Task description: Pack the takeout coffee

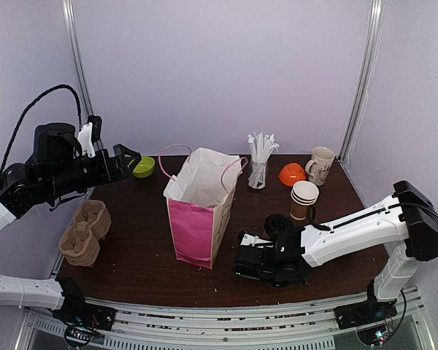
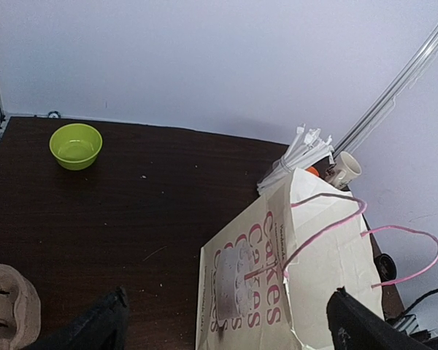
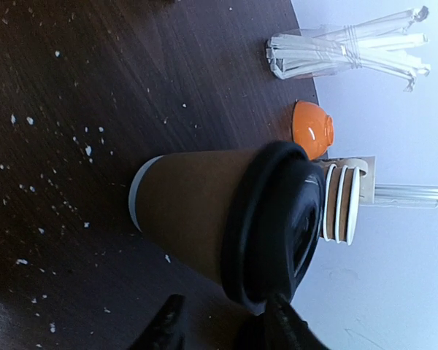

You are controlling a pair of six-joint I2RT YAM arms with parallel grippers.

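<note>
Takeout coffee (image 3: 197, 211) (upright, capped) stands just ahead of the right end effector (image 3: 225, 312).

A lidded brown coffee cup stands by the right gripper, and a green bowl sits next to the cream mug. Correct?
No. The top external view shows the orange bowl next to the cream mug; the green bowl sits at the back left.

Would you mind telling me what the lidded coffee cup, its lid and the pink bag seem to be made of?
Coffee cup: brown paper or thin card, matte, with a pale band at its base. Lid: apparently black plastic, with glossy highlights on its moulded rim. Pink bag: probably paper, given its creases, sharp folds and printed side.
</note>
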